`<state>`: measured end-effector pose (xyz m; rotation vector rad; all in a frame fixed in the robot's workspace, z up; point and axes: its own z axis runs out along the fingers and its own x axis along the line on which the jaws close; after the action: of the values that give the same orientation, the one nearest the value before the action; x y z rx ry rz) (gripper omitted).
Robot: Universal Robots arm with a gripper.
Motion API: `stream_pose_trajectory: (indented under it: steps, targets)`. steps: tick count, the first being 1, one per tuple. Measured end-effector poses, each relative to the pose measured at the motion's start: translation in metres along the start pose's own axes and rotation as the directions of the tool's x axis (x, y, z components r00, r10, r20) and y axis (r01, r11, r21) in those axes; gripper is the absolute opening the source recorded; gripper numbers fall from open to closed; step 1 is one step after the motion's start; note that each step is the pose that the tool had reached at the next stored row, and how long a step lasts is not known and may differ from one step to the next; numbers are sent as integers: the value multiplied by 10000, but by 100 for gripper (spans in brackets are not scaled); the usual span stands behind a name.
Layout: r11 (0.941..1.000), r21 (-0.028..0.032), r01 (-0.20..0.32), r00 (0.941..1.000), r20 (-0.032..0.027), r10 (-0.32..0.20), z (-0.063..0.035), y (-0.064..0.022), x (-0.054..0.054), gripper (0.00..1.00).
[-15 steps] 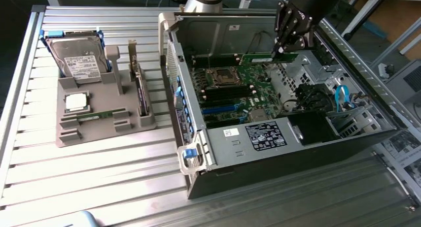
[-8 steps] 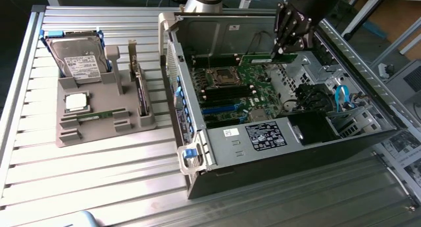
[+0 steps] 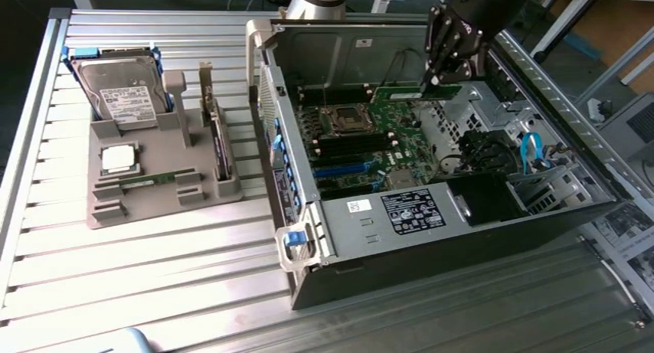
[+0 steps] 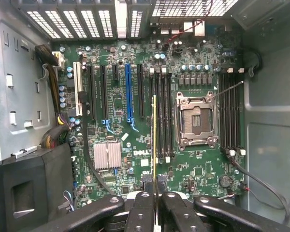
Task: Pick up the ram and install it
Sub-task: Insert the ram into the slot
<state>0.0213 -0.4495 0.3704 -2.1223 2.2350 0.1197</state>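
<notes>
Over the motherboard [image 4: 118, 104], the gripper [image 4: 155, 195], nearly closed, apparently pinches the ram [image 4: 154, 140].

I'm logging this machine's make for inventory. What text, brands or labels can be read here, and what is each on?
"DELL": white print on the motherboard, beside the finned heatsink.
Too small to read: the hard drive label; the sticker on the grey metal panel; the small sticker on the case wall; any print on the ram held in the gripper.
</notes>
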Motion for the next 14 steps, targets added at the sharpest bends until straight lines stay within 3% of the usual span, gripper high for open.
stream_pose_trajectory:
  steps: [14]
  targets:
    - [10000,0,0,10000,1,0,64,-1,6,12]
